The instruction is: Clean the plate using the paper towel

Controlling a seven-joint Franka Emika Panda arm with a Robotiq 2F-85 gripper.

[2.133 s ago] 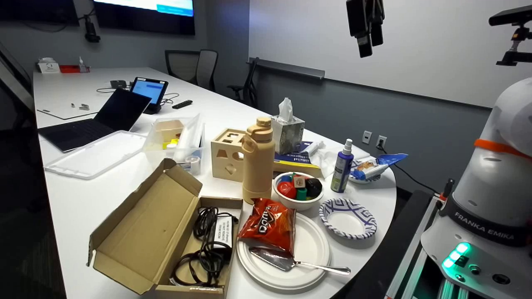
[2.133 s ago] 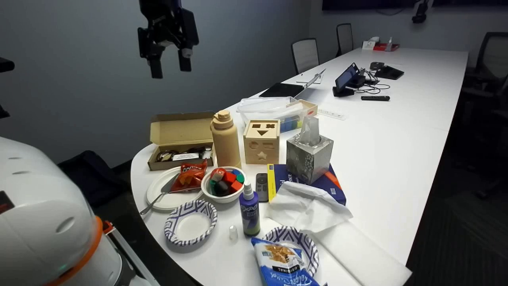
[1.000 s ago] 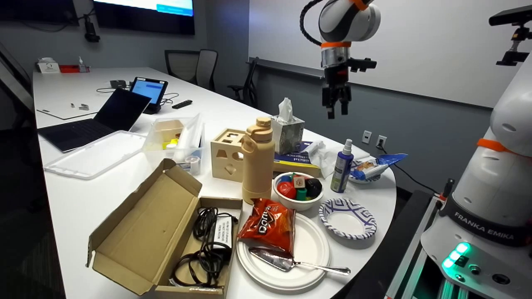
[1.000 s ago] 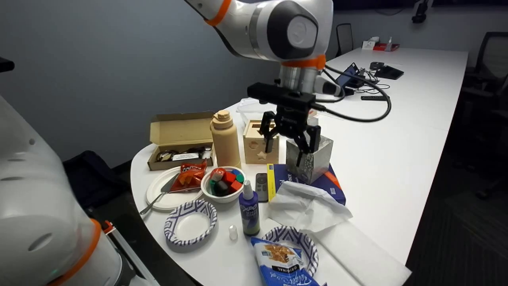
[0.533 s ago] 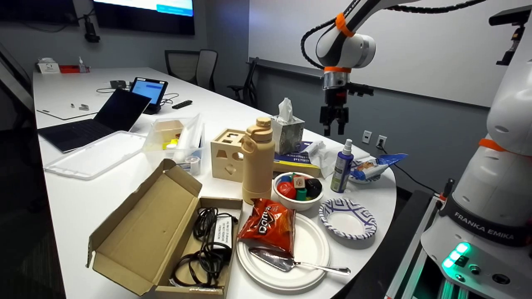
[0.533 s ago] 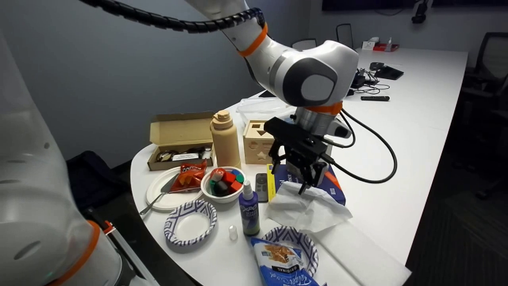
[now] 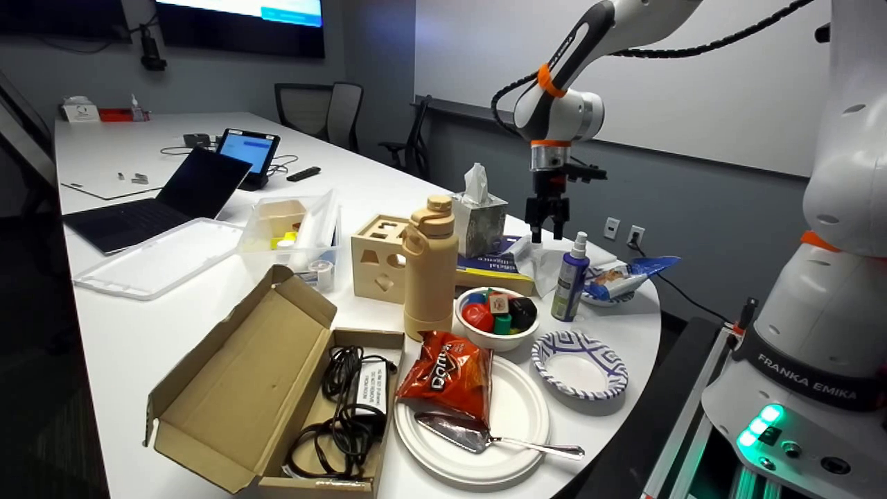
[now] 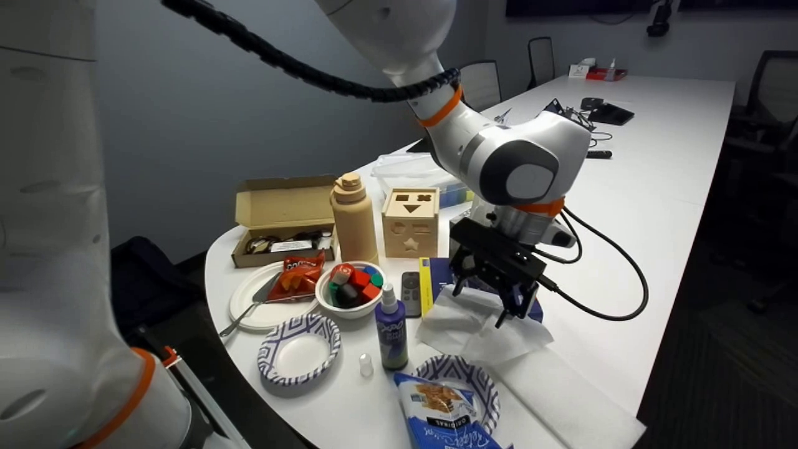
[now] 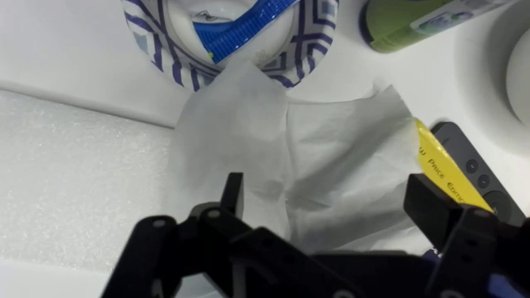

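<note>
The paper towel [image 7: 545,267] is a crumpled white sheet, partly on a blue book; it also shows in an exterior view [image 8: 458,321] and in the wrist view [image 9: 339,157]. My gripper [image 7: 547,235] is open and empty, pointing down over the towel, also in an exterior view [image 8: 479,308]. In the wrist view the towel lies between and beyond the spread fingers [image 9: 326,186]. I cannot tell whether the fingertips touch it. The plate [image 7: 578,371], blue-and-white patterned with a rippled rim, is bare near the table edge; it also shows in an exterior view [image 8: 302,355].
A spray bottle [image 8: 392,333] stands between towel and plate. A second patterned plate [image 9: 308,58] holds a blue snack bag [image 8: 436,411]. A tissue box [image 7: 481,225] stands on the book [image 7: 499,281]. A block bowl [image 7: 493,341], tall bottle [image 7: 431,277] and foam sheet [image 8: 567,399] are near.
My gripper has come down from high above the table and over to the paper towel, passing the tissue box. It stays open. The plate and other objects stay in place.
</note>
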